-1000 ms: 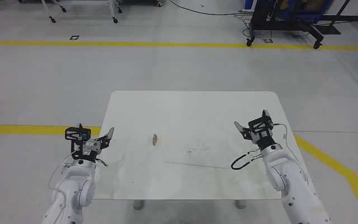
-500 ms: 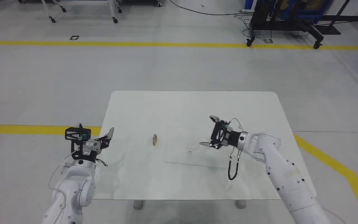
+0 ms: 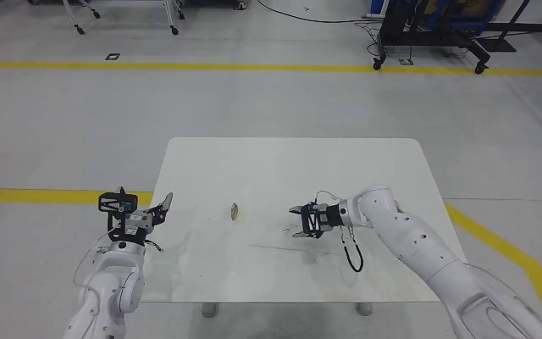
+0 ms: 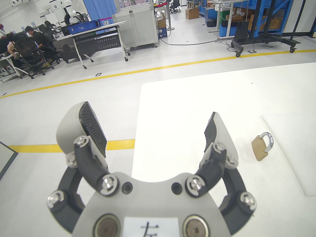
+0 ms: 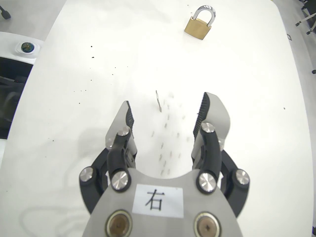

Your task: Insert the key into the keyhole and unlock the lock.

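Note:
A brass padlock [image 3: 235, 211] with a silver shackle lies near the middle of the white table [image 3: 254, 161], also seen as the padlock [image 5: 199, 27] and the padlock [image 4: 262, 146]. A small thin key [image 5: 158, 100] lies on the table just ahead of my right gripper [image 5: 166, 113], roughly in line with the gap between its open fingers, touching neither. In the top view my right gripper [image 3: 296, 221] sits right of the padlock, low over the table. My left gripper [image 4: 150, 127] stands open beyond the table's left edge, empty; in the top view the left gripper [image 3: 142, 206] is at the left.
A black cable [image 3: 351, 254] loops from the right arm over the table. Small dark specks dot the tabletop. Yellow floor lines [image 3: 51, 196] run past the table; carts and racks stand far behind.
My right arm has swung from the table's right edge leftward to the middle, stopping just short of the key. The left arm has not moved.

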